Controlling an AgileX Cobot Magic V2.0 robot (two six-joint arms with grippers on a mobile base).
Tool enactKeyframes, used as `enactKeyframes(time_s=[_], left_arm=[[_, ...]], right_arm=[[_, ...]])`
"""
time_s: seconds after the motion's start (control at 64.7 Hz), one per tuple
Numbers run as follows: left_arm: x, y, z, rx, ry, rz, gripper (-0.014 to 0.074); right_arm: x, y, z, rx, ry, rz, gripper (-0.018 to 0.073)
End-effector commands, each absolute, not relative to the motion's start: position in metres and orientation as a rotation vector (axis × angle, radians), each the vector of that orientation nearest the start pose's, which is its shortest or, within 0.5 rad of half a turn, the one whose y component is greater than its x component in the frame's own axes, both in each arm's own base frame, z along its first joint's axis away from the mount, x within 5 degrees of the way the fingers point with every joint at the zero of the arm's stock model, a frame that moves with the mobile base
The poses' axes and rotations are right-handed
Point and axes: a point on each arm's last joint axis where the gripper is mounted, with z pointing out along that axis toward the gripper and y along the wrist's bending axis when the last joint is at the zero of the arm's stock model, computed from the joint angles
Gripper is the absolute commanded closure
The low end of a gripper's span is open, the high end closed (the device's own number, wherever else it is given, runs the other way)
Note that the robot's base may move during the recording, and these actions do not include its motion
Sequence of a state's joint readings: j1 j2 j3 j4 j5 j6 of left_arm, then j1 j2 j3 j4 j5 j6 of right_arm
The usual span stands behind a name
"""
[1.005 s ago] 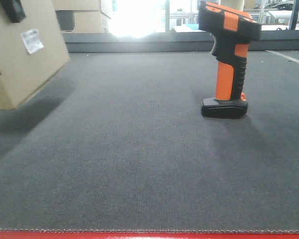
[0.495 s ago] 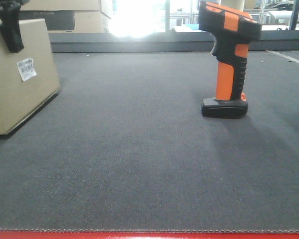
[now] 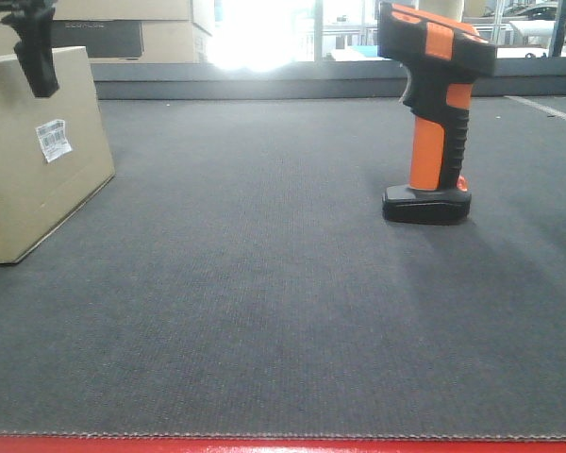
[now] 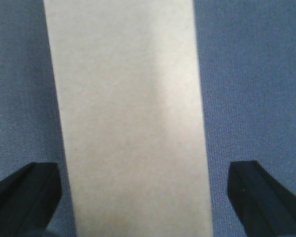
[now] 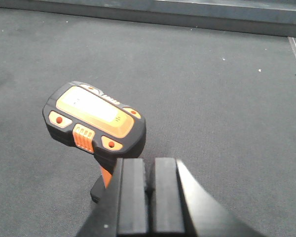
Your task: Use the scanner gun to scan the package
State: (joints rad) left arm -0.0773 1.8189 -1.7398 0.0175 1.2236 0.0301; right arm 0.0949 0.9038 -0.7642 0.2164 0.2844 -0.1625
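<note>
The package (image 3: 28,160), a plain tan box with a white barcode label (image 3: 53,140) facing right, rests flat on the grey mat at the far left. In the left wrist view its top (image 4: 128,113) lies between my left gripper's (image 4: 138,197) two black fingers (image 4: 24,195), with mat showing on both sides, so the gripper is open and apart from it. One of its fingers (image 3: 38,52) hangs over the box's top edge. The orange-and-black scanner gun (image 3: 434,113) stands upright on its base at the right. My right gripper (image 5: 150,197) is shut and empty, on the near side of the scanner gun (image 5: 93,121).
Tan boxes with a dark printed panel (image 3: 123,38) are stacked behind the mat at the back left. A dark ledge (image 3: 311,80) runs along the far edge under bright windows. A red strip (image 3: 283,444) marks the mat's front edge.
The package came down from a tilted, lifted pose and now sits flat on the mat. The left finger has come down toward the box's top edge. The scanner gun has not moved.
</note>
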Motion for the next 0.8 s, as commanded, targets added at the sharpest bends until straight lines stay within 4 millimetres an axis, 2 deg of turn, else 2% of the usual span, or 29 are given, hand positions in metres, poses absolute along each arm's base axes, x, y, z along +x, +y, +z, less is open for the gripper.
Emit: enactKeyframes(time_s=[0.0,0.155,0.232,0.34,0.448,0.572,0.603,0.789], left_arm=[[0.379,-0.030,0.345,0.147,2.727,0.004,0.0013],[0.360,-0.028,0.375,0.142,2.647,0.010,0.0089],[0.347,-0.025,0.391,0.142,2.604,0.035,0.0182],[0.329,-0.022,0.402,0.141,2.575,0.051,0.0351],[0.315,-0.021,0.406,0.140,2.530,0.051,0.0531],[0.299,-0.020,0.406,0.140,2.443,0.046,0.0685],[0.295,-0.020,0.403,0.141,2.432,0.045,0.0710],[0.257,-0.017,0.393,0.142,2.269,0.036,0.0707]], right_arm=[[0.191,0.022,0.351,-0.084,1.872,0.137,0.0712],[0.190,0.020,0.347,-0.078,1.883,0.132,0.0712],[0.190,0.015,0.340,-0.051,1.913,0.113,0.0712],[0.186,0.002,0.331,0.016,1.940,0.067,0.0712],[0.176,-0.007,0.324,0.066,1.930,0.032,0.0712],[0.164,-0.007,0.318,0.066,1.909,0.026,0.0712],[0.161,-0.007,0.316,0.065,1.911,0.025,0.0712],[0.137,-0.005,0.301,0.051,1.884,0.007,0.0712]])
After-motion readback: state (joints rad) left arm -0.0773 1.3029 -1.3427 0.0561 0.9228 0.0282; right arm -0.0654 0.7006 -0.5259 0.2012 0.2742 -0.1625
